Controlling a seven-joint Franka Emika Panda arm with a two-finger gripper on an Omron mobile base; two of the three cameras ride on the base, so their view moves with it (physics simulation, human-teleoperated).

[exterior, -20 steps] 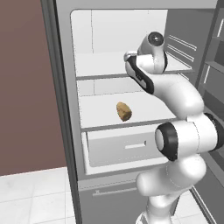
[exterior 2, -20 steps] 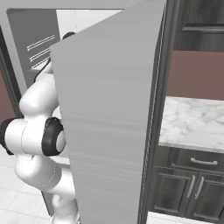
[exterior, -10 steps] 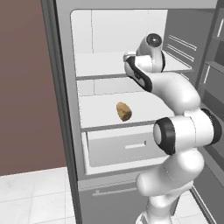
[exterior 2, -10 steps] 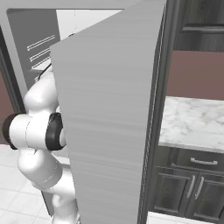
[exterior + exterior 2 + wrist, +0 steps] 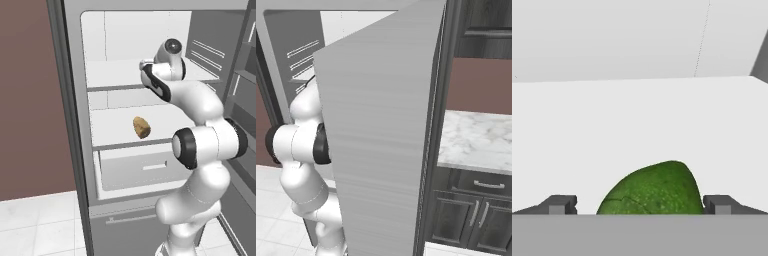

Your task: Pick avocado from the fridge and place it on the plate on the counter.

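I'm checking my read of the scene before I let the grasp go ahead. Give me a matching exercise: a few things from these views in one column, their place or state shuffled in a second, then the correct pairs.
Things:
1. avocado
2. tan-brown lumpy item
3. tool
4. fridge door
5. counter

Places or states:
A. swung open, grey outer face towards the right base view
B. open, a fingertip on either side of the green fruit
C. on the white shelf, between the two fingertips
D. marbled top to the right of the fridge, over dark cabinets
E. on the middle shelf, above the white drawer

Pairs: 1-C, 2-E, 3-B, 4-A, 5-D
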